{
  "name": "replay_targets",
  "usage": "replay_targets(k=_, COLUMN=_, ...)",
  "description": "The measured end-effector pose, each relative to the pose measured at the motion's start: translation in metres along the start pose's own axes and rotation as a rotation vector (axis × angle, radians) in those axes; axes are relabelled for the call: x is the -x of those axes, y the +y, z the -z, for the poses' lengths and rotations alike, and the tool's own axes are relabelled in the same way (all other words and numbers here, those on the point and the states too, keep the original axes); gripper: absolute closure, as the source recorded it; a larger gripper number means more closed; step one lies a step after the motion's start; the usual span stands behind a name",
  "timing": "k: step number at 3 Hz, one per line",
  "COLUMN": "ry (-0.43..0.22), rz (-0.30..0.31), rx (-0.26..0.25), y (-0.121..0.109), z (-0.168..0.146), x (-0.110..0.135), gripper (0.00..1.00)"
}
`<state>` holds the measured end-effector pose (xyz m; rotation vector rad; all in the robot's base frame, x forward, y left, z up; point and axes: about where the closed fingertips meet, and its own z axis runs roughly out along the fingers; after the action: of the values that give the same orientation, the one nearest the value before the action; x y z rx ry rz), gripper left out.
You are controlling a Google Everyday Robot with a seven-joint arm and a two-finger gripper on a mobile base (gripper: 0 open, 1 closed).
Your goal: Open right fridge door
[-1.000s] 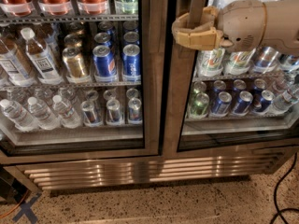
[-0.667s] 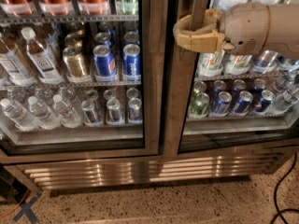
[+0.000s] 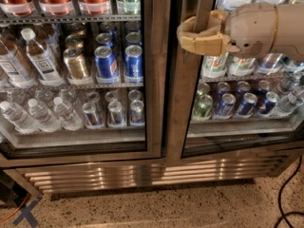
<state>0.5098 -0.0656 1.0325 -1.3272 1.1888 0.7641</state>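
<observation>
The right fridge door (image 3: 189,103) is a glass pane in a wide brushed-steel frame, with cans and bottles behind it. Its left upright runs slanted from the top down to the lower rail. A dark seam separates it from the left door. My gripper (image 3: 184,34), tan fingers on a beige wrist reaching in from the right, sits at that upright in the upper part of the view. One finger (image 3: 199,23) lies behind the upright's edge and the other finger (image 3: 204,44) in front, closed around it.
The left fridge door (image 3: 154,80) is shut, with water bottles and gold and blue cans behind it. A steel vent grille (image 3: 142,172) runs below both doors. A black cable (image 3: 285,194) lies on the speckled floor at right, blue tape (image 3: 26,215) at left.
Almost nothing differs. My gripper stays on the door's upright and has edged very slightly to the right. The door has swung slightly open.
</observation>
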Motion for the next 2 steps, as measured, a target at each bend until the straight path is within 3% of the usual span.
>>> replay_targets(k=2, ry=0.012, rz=-0.005, rx=-0.018, y=0.0069, z=0.0109, x=0.0020, gripper=1.00)
